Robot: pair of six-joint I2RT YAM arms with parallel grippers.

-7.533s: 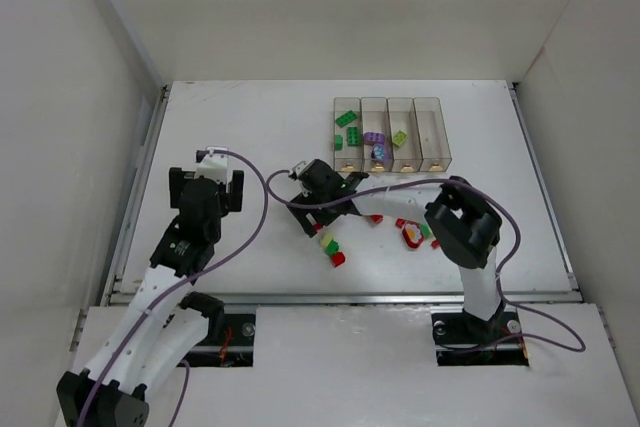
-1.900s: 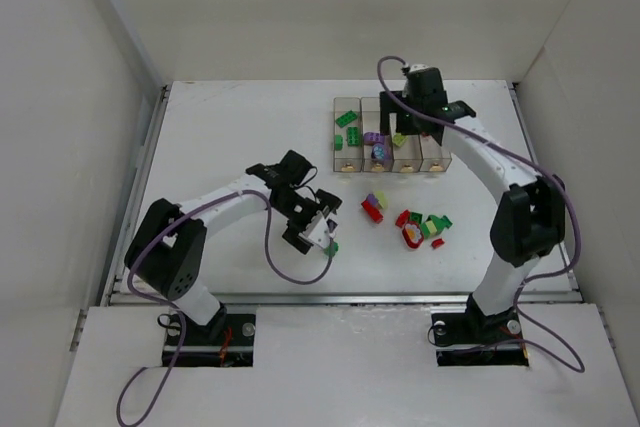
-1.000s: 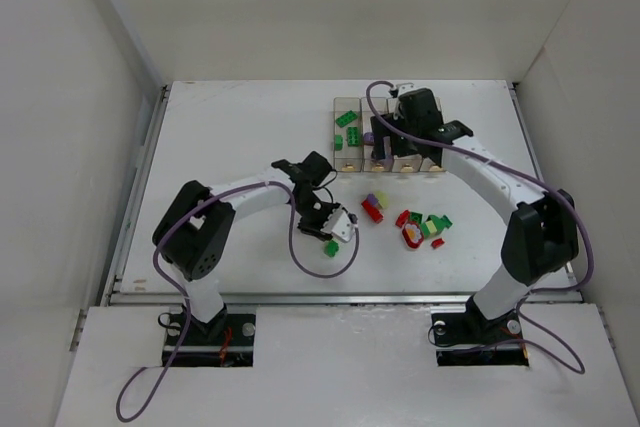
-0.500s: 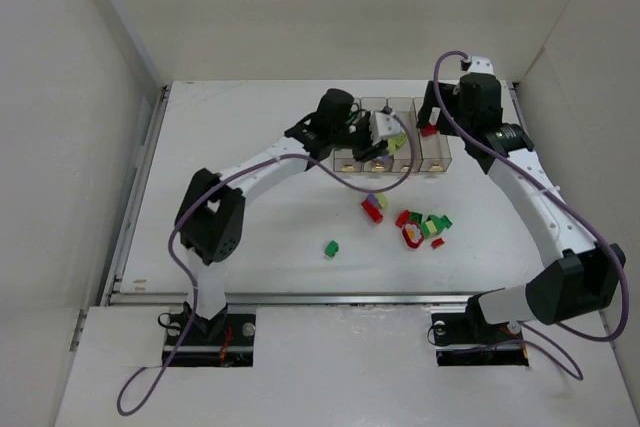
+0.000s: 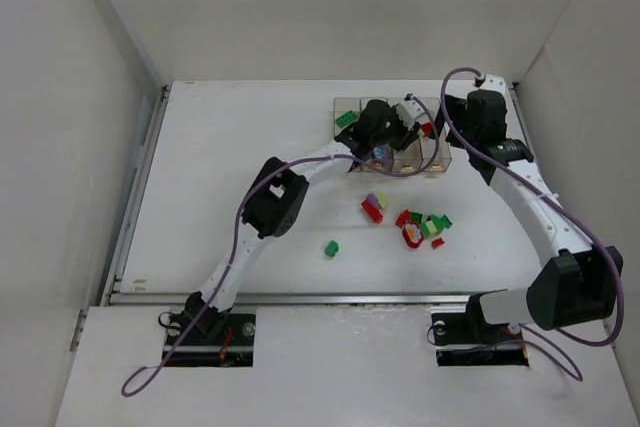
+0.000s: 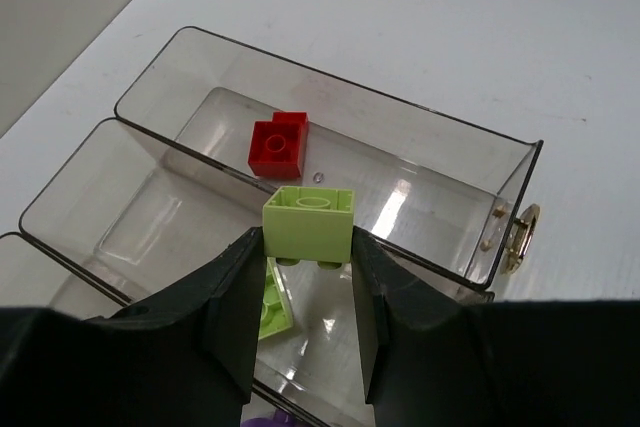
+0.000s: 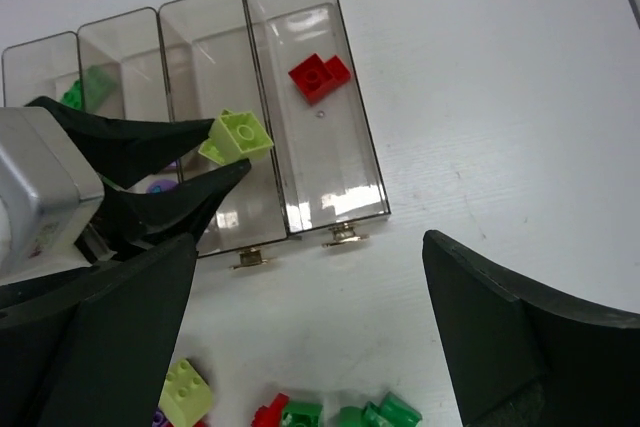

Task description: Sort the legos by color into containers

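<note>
Pale-green lego pinched by left gripper over 4 clear containers, right gripper spread wide

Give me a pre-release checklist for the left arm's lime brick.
1. Grip: left gripper is shut on the held lime brick. Ok.
2. Colour match: the third bin holds a binned lime brick. Ok.
3. Alignment: the brick looks to be over the third bin, but close to the wall shared with the end bin. Cannot tell.
4. Neighbour: the end bin holds only a red brick, so a stray drop would mix colours. Ok for now.
5. Right gripper: open, empty, not over the third bin. Ok.
</note>
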